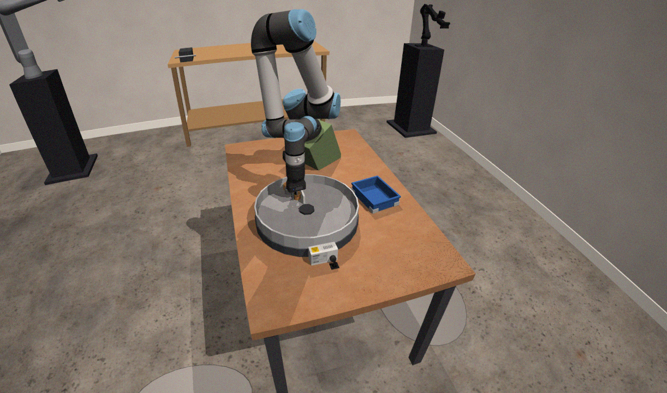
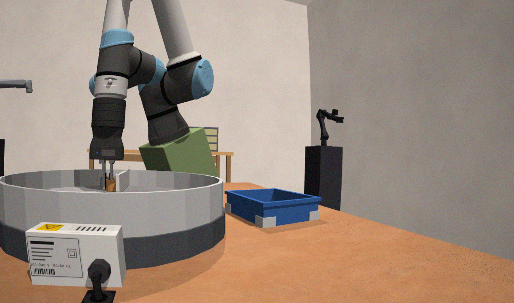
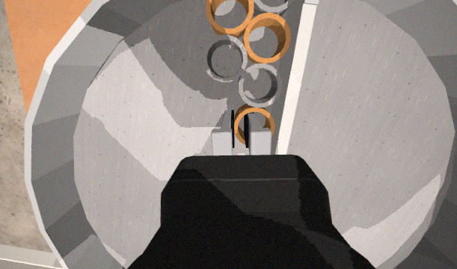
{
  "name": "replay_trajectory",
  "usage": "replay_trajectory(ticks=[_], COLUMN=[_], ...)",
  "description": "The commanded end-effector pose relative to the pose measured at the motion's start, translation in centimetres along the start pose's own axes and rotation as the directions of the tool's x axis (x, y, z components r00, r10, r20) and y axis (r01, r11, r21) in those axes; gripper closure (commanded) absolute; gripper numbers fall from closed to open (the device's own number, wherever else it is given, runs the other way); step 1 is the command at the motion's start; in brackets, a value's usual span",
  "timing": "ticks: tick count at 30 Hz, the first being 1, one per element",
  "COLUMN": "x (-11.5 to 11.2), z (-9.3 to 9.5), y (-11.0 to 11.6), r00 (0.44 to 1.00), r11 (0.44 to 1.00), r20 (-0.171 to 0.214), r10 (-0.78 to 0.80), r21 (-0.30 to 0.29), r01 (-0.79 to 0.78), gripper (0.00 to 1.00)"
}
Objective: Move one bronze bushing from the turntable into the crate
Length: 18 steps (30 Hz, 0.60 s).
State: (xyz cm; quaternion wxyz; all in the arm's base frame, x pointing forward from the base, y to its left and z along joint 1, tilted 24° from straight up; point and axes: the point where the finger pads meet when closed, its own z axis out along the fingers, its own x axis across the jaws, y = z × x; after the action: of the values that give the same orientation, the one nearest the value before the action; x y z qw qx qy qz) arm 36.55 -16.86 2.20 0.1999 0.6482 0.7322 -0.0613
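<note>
My gripper [image 2: 107, 180] [image 3: 238, 122] is inside the turntable [image 1: 282, 232] [image 2: 176, 211] [image 3: 363, 112], shut on the wall of a bronze bushing [image 1: 297, 196] [image 2: 111, 185] [image 3: 258, 110]. In the wrist view one finger is outside its left side and the other inside its bore. I cannot tell if it is clear of the plate. Beyond it are a grey bushing [image 3: 242, 90], another grey bushing [image 3: 245, 56], a bronze bushing [image 3: 265, 60] and another bronze bushing [image 3: 229, 32]. A further grey one is cut off at the top. The blue crate [image 1: 385, 202] [image 2: 292, 213] looks empty.
A pale upright divider [image 2: 120, 182] [image 3: 295, 93] stands just right of the held bushing. The turntable's raised wall surrounds the fingers. A white power box [image 1: 321, 257] [image 2: 74, 233] stands before the turntable. A green block [image 1: 324, 151] [image 2: 187, 154] carries the arm's base.
</note>
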Motion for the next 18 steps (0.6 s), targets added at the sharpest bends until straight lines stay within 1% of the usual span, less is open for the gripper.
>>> replay_trajectory(ticks=[1, 10, 15, 18], x=[-0.31, -0.31, -0.09, -0.09], z=[-0.03, -0.03, -0.77, -0.77], y=[0.03, 0.03, 0.01, 0.01], r00=[1.0, 1.0, 1.0, 1.0], r11=[1.0, 1.0, 1.0, 1.0], r20=[0.001, 0.001, 0.0, 0.0], r10=[0.0, 0.0, -0.002, -0.002], r21=[-0.002, -0.002, -0.002, -0.002], r01=[0.0, 0.0, 0.002, 0.002], gripper=[1.0, 1.0, 1.0, 1.0])
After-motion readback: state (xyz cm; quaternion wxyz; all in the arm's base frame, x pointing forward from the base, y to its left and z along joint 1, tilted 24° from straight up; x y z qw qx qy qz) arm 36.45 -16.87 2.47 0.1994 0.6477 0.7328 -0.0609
